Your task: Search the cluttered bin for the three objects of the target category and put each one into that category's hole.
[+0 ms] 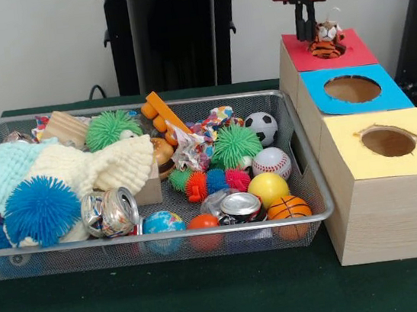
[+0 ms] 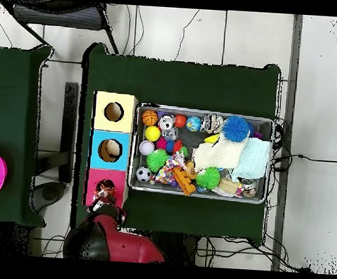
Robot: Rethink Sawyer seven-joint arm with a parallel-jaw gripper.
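I am hovering my gripper (image 1: 308, 33) over the hole (image 1: 331, 50) in the red-topped box, where a tiger toy (image 1: 326, 42) is sitting; whether I'm gripping it I cannot tell, and the bin (image 1: 316, 188) is waiting crowded.

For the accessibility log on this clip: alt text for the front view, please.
The red and black gripper hangs over the round hole in the red-topped wooden box, an orange striped plush toy sitting in the hole. Left of the boxes, the silver wire mesh bin brims with balls, knitwear and cans.
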